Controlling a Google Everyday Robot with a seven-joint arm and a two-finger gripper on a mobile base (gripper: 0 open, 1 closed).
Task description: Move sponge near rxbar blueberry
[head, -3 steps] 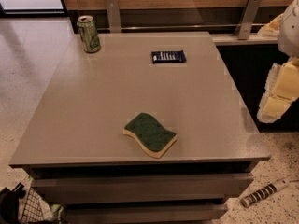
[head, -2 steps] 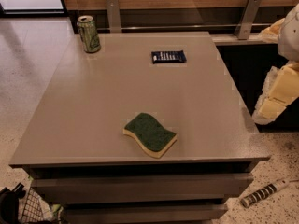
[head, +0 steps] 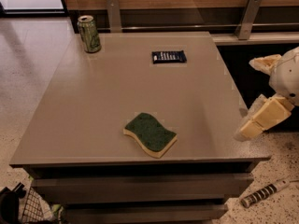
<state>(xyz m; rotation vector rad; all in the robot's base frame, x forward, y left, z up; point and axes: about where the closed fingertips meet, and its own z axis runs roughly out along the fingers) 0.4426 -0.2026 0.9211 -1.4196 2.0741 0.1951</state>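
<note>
Sponge point(head: 150, 134) lies flat near the table's point(head: 84, 106) near edge, green side up. Rxbar blueberry point(head: 168, 56) lies at far centre-right, well apart from the sponge. Green can point(head: 89, 33) stands upright at the far left corner. Gripper point(head: 246, 97) hangs off the table's right edge, fingers spread, holding nothing.

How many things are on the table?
3. The can stands at the far left corner, the bar lies near the far edge, the sponge lies near the front edge. The gripper hovers open beyond the table's right edge. Nothing seems hidden.
</note>
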